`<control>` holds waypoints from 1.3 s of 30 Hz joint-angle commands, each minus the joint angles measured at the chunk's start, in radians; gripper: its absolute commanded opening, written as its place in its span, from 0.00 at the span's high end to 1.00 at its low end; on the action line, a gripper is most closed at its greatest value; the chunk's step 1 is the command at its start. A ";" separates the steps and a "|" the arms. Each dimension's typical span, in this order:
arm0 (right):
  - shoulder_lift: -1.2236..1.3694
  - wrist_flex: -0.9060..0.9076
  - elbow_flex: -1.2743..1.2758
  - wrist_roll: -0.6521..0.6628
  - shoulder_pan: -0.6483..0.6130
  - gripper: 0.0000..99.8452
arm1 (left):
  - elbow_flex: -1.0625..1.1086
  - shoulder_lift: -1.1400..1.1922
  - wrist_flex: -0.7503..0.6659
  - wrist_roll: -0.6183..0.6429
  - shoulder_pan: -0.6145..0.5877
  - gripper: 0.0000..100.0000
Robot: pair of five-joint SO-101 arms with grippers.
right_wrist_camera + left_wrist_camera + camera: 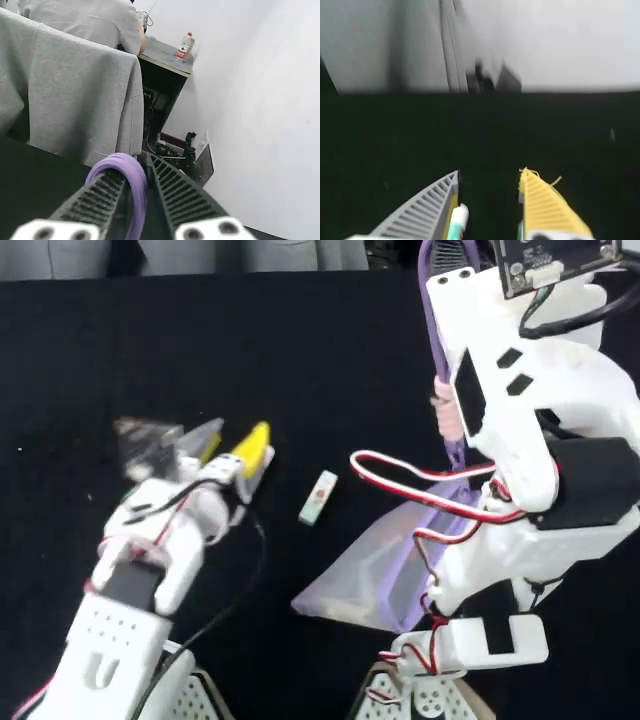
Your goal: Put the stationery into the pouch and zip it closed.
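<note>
1. Right pincer (143, 161) is clamped on the purple strap (127, 172). In the right wrist view we see its two black ribbed fingers pressed against either side of the loop, with no gap between them and it.
2. We see the pouch (370, 565), clear-sided with purple edging, hanging tilted from that strap. The strap runs up from the pouch's upper corner toward the top of the high view.
3. The pouch's lowest corner is down at the black surface (300, 360), though we cannot tell whether it rests there or hangs just clear of it.
4. A pale shape shows through the pouch's lower corner, and we cannot make out what it is. We also cannot tell whether the pouch's zip is open or shut.
5. A small white and green block (318, 497) lies flat on the surface just beside the pouch, on the side away from the right arm. It touches neither the pouch nor a pincer.
6. The left pincer (490, 172) sits well apart from the pouch, beyond the block. It is open, with a clear gap between the grey finger (427, 210) and the yellow finger (545, 205).
7. We see something white and green (457, 222) beside the inner face of the grey finger, apart from the yellow one. We cannot tell whether anything is holding it there.
</note>
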 commanded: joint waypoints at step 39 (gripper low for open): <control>-0.068 0.035 0.004 0.012 0.012 0.99 | -0.865 1.452 0.173 -0.006 0.271 0.97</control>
